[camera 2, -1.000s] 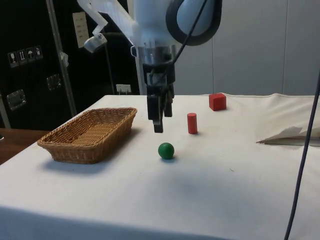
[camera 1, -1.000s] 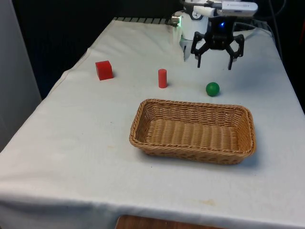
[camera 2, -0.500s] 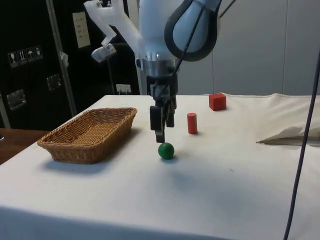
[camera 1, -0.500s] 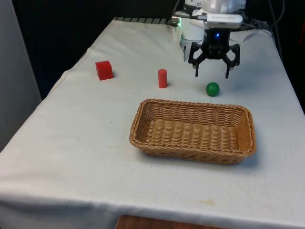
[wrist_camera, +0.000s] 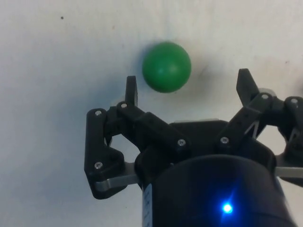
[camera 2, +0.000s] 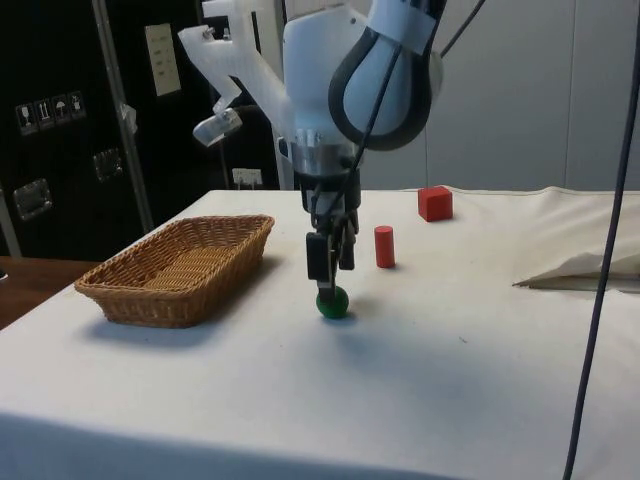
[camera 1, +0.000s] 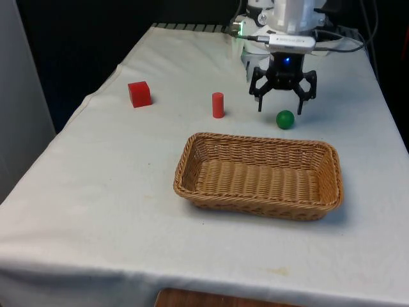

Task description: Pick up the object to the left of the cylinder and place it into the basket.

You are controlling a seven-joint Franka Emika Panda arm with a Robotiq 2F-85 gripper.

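Black two-finger end effector [camera 1: 280, 109] with fingers spread wide, low over small green ball [camera 1: 285, 119] on white-clothed worktop [camera 1: 96, 192], perhaps not touching it, ball at three o'clock from red cylinder [camera 1: 218, 105], woven wicker basket [camera 1: 258, 175] at six o'clock, red cube [camera 1: 139, 94] at nine o'clock.

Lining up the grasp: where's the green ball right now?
Front view: the ball sits right of the cylinder, behind the basket, just under the open hand.

Green ball [camera 1: 285, 119] on the cloth, directly under the spread gripper [camera 1: 280, 109], nearer one finger, untouched. Wicker basket [camera 1: 258, 175] well apart from gripper, upright.
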